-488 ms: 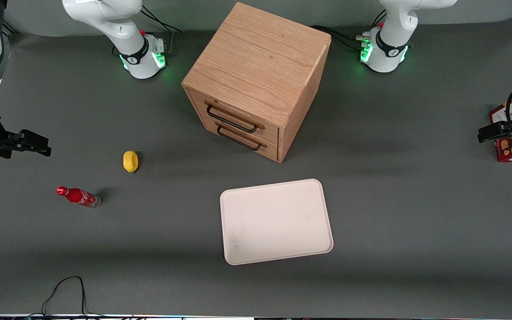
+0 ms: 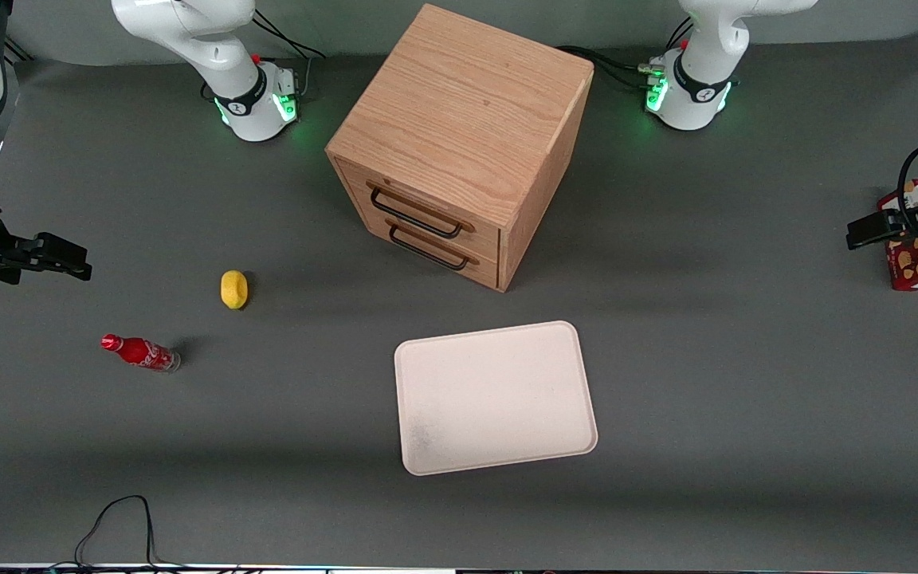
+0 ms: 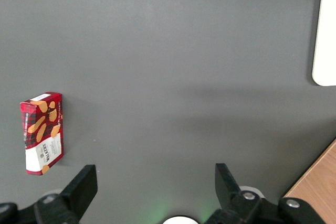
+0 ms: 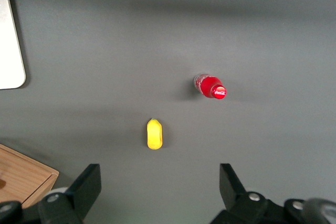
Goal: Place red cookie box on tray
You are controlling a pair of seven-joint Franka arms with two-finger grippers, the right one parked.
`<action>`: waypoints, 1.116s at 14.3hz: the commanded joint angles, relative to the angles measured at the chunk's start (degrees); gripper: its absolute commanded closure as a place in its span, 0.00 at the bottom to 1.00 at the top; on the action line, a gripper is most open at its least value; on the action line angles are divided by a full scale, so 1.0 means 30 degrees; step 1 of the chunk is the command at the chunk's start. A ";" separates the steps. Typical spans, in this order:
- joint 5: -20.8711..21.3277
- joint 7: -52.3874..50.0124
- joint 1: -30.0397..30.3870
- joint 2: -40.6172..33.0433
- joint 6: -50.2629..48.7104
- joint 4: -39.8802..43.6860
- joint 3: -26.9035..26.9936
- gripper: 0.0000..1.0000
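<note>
Box [image 3: 43,132] is lying flat on the tabletop [image 2: 746,359], way out at the working arm's end, label panel and biscuit pictures facing up. Nothing's touching it from what the wrist view shows. In the front view the arm's hardware covers a good chunk of it, so you only get bits of red carton peeking out there.

Claw [image 3: 152,187] hangs above the tabletop near the box, not directly over it, fingers [image 3: 84,184] spread wide with only bare grey surface between them. It isn't holding anything.

Tray [image 2: 496,396] sits well apart from the box, near the middle of the tabletop, nearer the front camera than the cabinet [image 2: 459,143]. Nothing on it.

Toward the parked arm's end there's a lemon [image 2: 233,288] and a red bottle [image 2: 140,352] lying on its side, the bottle a bit nearer the camera than the lemon.
</note>
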 commanded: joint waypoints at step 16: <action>-0.0974 0.1554 0.0977 -0.0348 -0.0827 0.0200 0.0343 0.00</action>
